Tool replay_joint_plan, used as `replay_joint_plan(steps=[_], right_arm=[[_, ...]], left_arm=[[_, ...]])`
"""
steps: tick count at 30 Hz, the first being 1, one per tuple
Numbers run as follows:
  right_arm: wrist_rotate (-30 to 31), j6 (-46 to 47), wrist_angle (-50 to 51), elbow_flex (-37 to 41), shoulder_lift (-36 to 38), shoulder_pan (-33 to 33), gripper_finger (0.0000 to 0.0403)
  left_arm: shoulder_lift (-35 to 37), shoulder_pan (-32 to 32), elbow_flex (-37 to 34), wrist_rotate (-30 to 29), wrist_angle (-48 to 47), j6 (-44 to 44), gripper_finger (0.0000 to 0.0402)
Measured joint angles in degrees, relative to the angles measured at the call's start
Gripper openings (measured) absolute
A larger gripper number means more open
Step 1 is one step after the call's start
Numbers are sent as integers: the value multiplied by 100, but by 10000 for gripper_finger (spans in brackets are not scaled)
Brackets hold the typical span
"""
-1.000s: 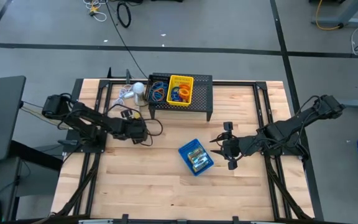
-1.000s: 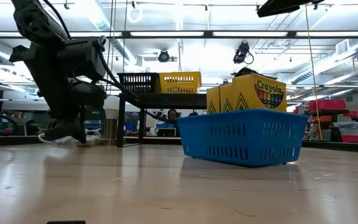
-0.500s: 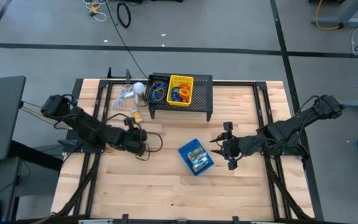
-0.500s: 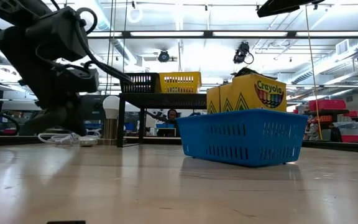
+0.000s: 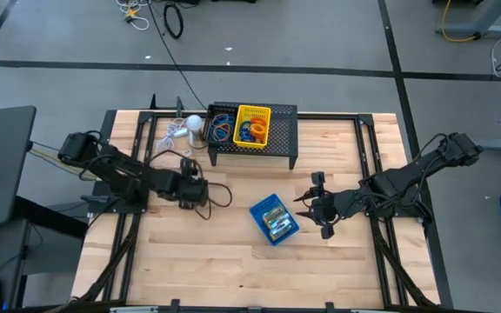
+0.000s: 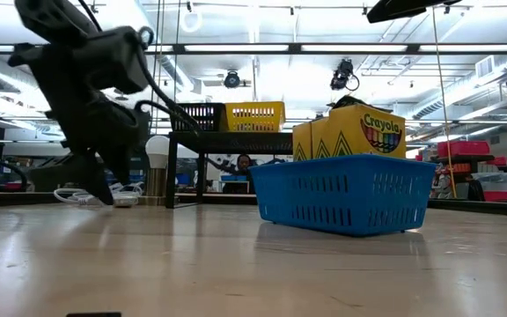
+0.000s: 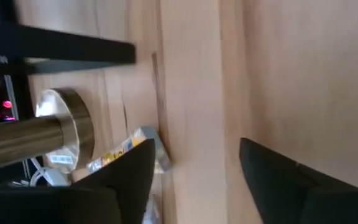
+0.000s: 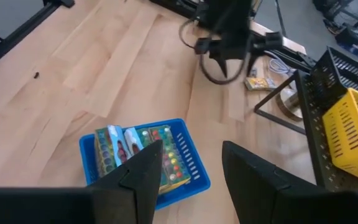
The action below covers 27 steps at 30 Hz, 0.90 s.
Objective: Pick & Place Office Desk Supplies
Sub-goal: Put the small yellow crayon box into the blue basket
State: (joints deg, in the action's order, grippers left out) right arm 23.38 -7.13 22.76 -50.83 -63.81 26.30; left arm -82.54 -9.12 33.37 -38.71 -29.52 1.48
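Blue mesh tray (image 5: pixel 274 220) sits centre of the wooden worktop (image 5: pixel 233 269) in the high view, loaded with yellow-green crayon boxes (image 6: pixel 349 130); the right wrist view shows them lying packed inside. How many, cannot count for certain.

Yellow mesh tray (image 5: pixel 253 124) and black mesh tray (image 5: pixel 222 125) stand side by side on the large black mesh stand (image 5: pixel 285 139), upper centre of the high view. Both hold coloured rubber-band loops (image 5: pixel 252 132).

Two small yellow-green crayon boxes lie loose on the worktop, left of the stand's foot in the high view, beside the white round object with cord (image 5: pixel 193 125). In the left wrist view they show just past the fingers.

Left end effector (image 5: pixel 205 197), left of centre in the high view, is near those boxes but not on them; fingers spread, nothing between them. Right end effector (image 5: pixel 317 205) waits just right of the blue tray, fingers parted, empty.

Judgement: mostly done. Loops sorted, most boxes trayed. Left to do: the stray boxes into the blue tray.
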Motion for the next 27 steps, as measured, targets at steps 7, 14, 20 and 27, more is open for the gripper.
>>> replay_joint_plan(steps=[7, 14, 20, 27], right_arm=[[-221, -88, 18, -2, 0, 0, 174], [-270, -257, 18, -4, 0, 0, 174], [-283, -303, 20, -4, -1, -1, 174], [-289, -280, 26, -4, 0, 0, 174]], left_arm=[[0, 841, 4, 188, -237, 430, 259], [0, 1472, 4, 274, -207, 986, 253], [35, 2143, 28, 1317, -76, 1345, 252], [14, 2348, 184, 2291, -174, 1339, 251]])
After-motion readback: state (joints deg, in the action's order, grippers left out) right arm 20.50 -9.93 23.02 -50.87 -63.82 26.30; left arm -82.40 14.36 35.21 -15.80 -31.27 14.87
